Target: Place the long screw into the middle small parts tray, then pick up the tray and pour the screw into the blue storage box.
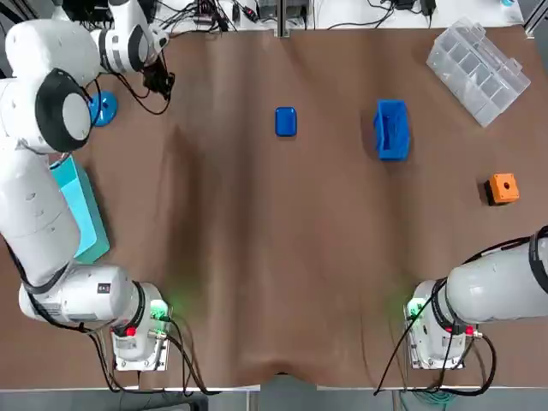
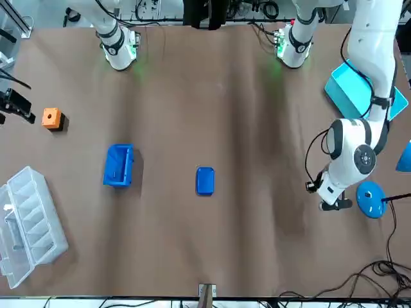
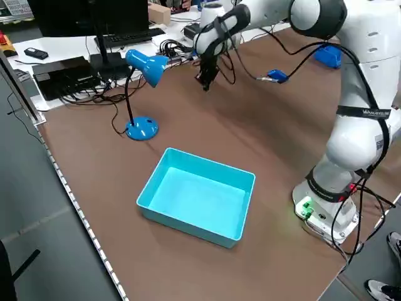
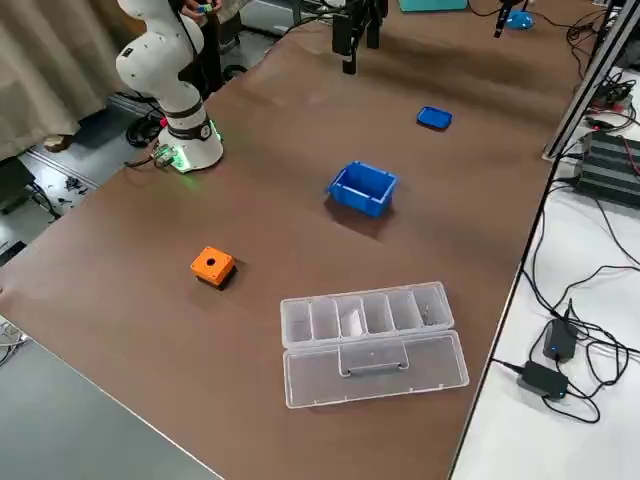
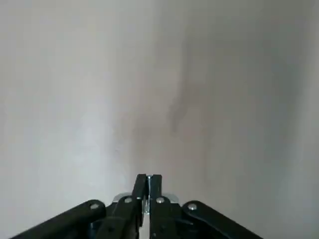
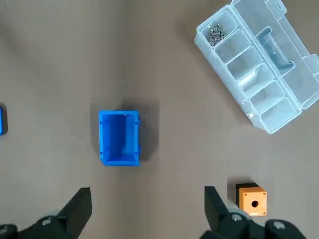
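Evidently the left hand (image 1: 161,83) is hovering clenched by the blue desk lamp (image 1: 103,109), perhaps seeking the unseen long screw, while the released right hand (image 6: 147,192) is hanging high above the blue plastic storage box (image 6: 118,138).

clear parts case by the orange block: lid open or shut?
Open. On the case, the lid lies folded out flat beside the uncovered compartments; small metal parts lie bare in an end one.

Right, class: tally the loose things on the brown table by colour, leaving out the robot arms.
Blue: 3 (small tray, storage box, desk lamp)
Turquoise: 1 (open bin)
Orange: 1 (button box)
Clear: 1 (compartment case)
Total: 6
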